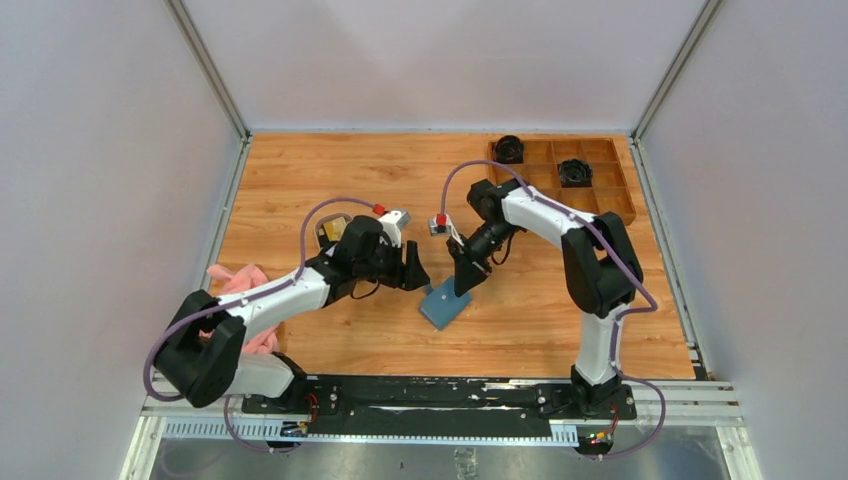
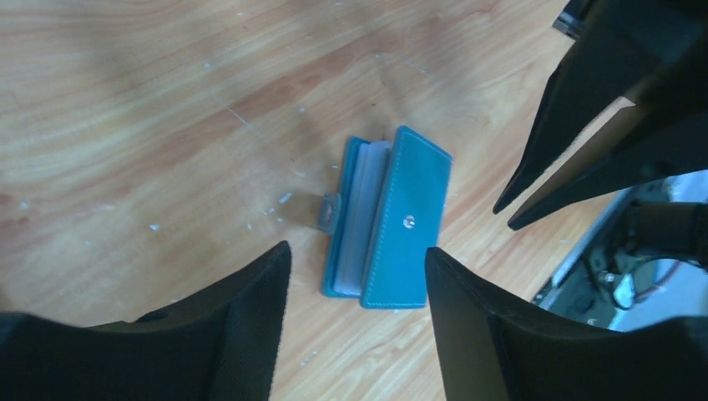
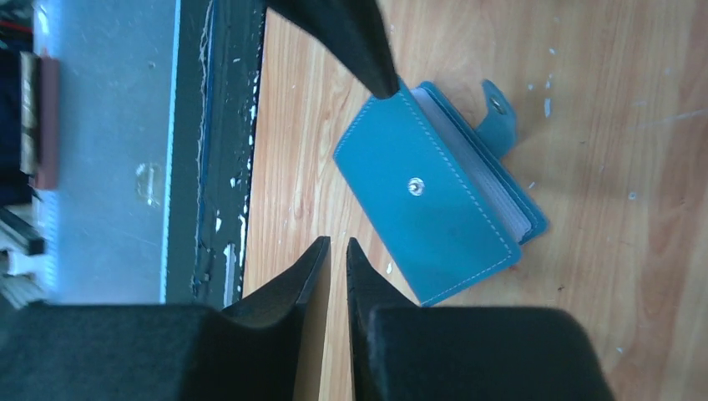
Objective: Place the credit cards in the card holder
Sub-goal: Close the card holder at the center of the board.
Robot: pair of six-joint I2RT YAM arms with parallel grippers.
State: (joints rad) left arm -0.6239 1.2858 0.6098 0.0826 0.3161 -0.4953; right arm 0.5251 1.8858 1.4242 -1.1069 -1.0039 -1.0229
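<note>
Seen from above, a pink cloth (image 1: 240, 281) is lying at the table's (image 1: 300, 180) 8 o'clock edge. The left gripper (image 1: 414, 270) is hovering with its fingers well apart, just at 10 o'clock of the card holder (image 1: 445, 305). The holder is lying flat a little toward 6 o'clock of the table's middle, stud side up, strap hanging loose and pockets showing at one edge. At its 1 o'clock the right gripper (image 1: 466, 278) is hovering empty, with its fingers nearly together. A wooden tray (image 1: 610, 200) is sitting in the 2 o'clock corner.
</note>
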